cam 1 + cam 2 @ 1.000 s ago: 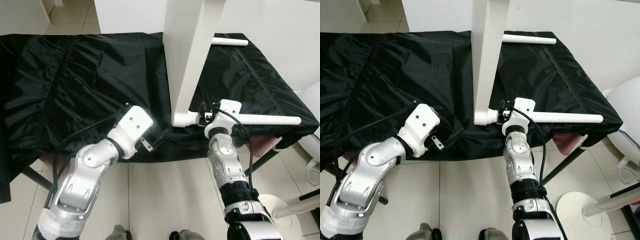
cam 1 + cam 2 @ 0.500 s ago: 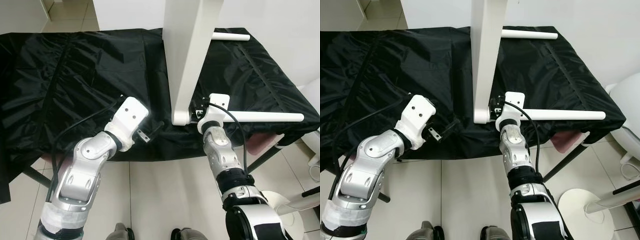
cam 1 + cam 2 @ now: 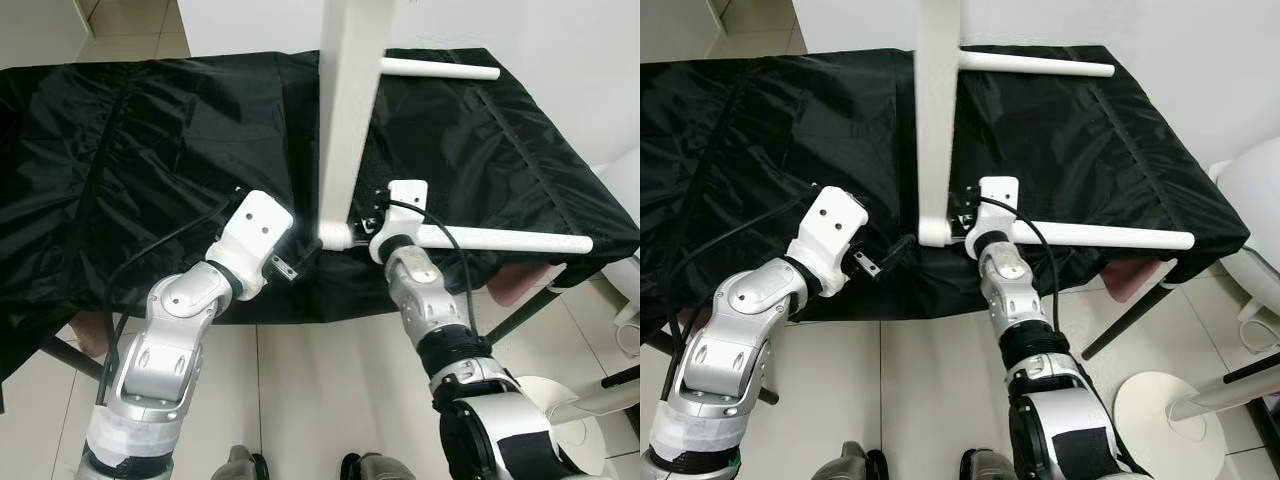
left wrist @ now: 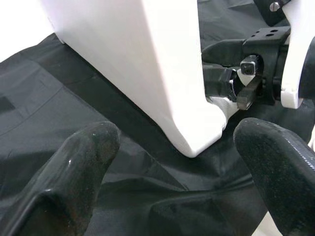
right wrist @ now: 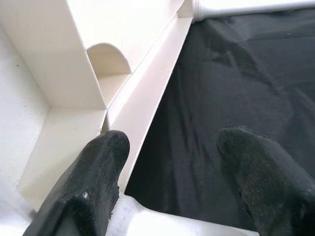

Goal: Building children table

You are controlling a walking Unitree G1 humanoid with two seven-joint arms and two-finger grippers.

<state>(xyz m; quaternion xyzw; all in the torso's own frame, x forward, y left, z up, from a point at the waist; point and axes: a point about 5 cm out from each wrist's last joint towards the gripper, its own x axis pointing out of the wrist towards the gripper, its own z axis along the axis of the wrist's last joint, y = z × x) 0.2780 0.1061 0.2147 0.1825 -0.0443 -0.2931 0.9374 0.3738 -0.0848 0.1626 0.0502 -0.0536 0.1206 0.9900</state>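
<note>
Scene: a white children's tabletop [image 3: 345, 110] is standing on edge on the black-draped surface [image 3: 150, 150], its lower corner resting close to the near edge.
Progress: one white leg [image 3: 500, 238] is lying along the near edge toward the near right corner, its inner end meeting the tabletop's bottom corner; whether it is fully seated cannot be told.
Still to do: a second leg [image 3: 440, 68] is already attached near the far edge, so the build is judged to be partly done, with further legs yet to be fitted.
Orientation: the tabletop's long axis is running nearly vertical, seen almost edge-on; in the right wrist view its ribbed underside is facing the right arm.
Leg axis: both legs are lying roughly parallel to the near edge, pointing right.
Right gripper [image 3: 375, 215]: it is sitting at the joint of leg and tabletop, its fingers [image 5: 98, 167] spread apart and closing on nothing.
Left gripper [image 3: 300, 262]: it is hovering just left of the tabletop's corner, its fingers [image 4: 83, 157] wide apart and empty.
</note>
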